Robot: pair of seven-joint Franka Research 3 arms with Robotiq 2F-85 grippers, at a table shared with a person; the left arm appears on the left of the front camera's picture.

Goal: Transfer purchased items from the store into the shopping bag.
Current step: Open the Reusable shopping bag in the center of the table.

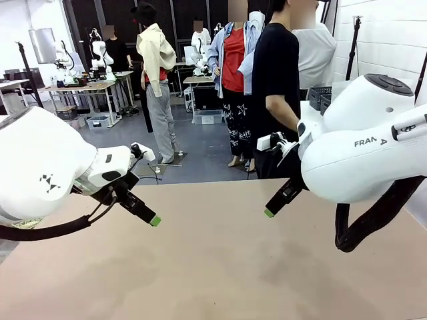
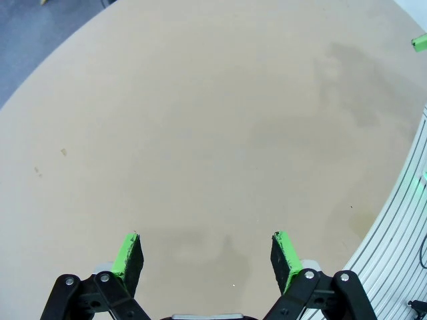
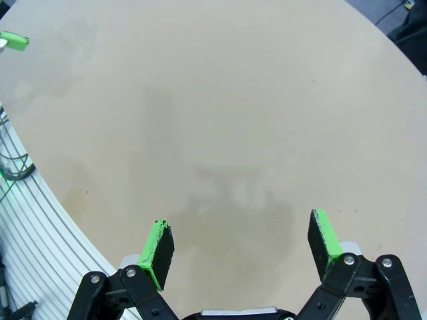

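Beige matte tabletop [image 1: 213, 267] beneath black, green-padded left gripper [image 2: 205, 237] and right gripper [image 3: 239, 220], both hovering, jaws spread wide.

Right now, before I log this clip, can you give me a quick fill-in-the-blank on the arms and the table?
1. On the left gripper, the jaws stand ____ above the table.
2. The right gripper holds ____.
3. The finger pads are coloured ____.
4. The person nearest the table's far edge wears a ____ T-shirt.
Missing words: open; nothing; green; black.
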